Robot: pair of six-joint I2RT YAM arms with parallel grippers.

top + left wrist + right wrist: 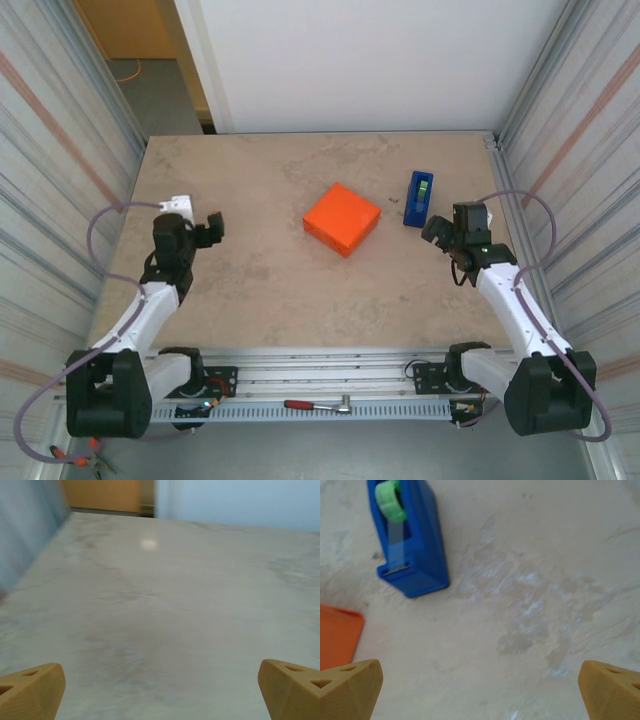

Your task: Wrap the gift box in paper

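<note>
Bench (270, 290): beige stone-look top, mottled, with one soft light glare (148, 543) toward 12 o'clock.
Back wall (350, 60), 12 o'clock: plain white panel.
Side wall at 9 o'clock (50, 150) and side wall at 3 o'clock (590, 120): hanging grey-white curtains with folds, faint reddish stripes.
Opening (150, 90), 11 o'clock: grey floor, ochre wall beyond.
Slotted metal rail (320, 385): along the bench's 6 o'clock edge.

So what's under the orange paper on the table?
The paper is folded into a closed, box-shaped parcel resting on the table. Only orange shows on its top and sides; whatever it wraps is fully covered.
</note>
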